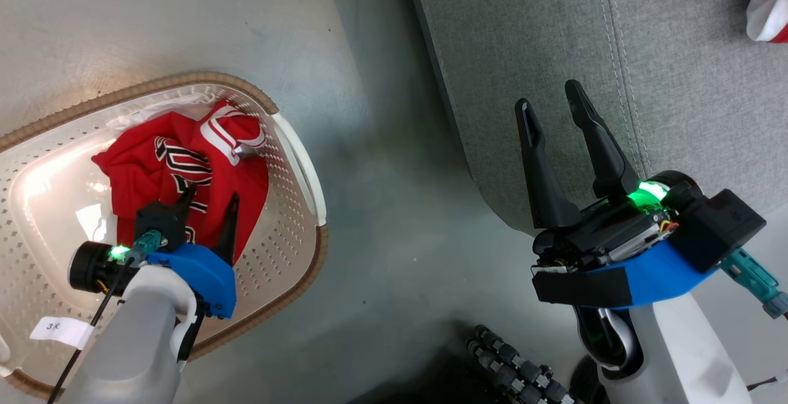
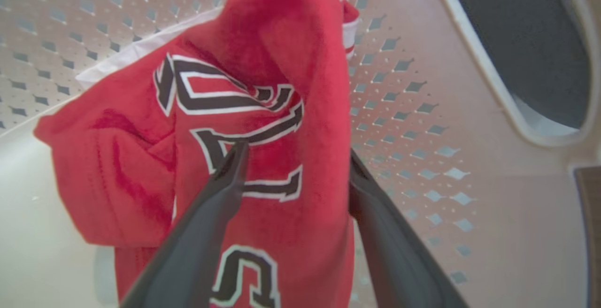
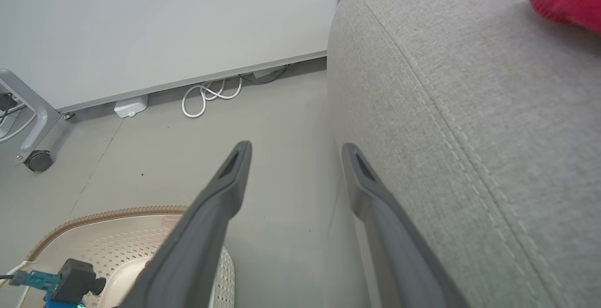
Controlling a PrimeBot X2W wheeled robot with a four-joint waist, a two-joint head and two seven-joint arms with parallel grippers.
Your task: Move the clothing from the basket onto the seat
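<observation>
Over on the left, down on the floor (image 1: 394,238), the basket (image 1: 303,164) holds one red jersey (image 1: 138,161). It's bunched toward the basket's far right corner with the black-and-white lettering (image 2: 235,96) facing up. The left gripper (image 1: 211,196) hangs right over it inside the basket, fingers (image 2: 220,190) spread wide, nothing pinched yet. One tip sits over the lettering and the other at the cloth's right edge. Can't tell if they actually touch.

My guess on handling: thin, floppy, super light and a bit slick, so it'll drape and trail rather than keep any shape. I'd grab a thick fold near the middle of the heap, not the white-striped trim (image 1: 225,133), where a single layer might slip out.

Further right, the right gripper (image 1: 548,97) hovers by the left edge of the seat (image 1: 554,34), fingers apart and empty. Up toward the seat's far right lies the other red garment (image 1: 763,4).
</observation>
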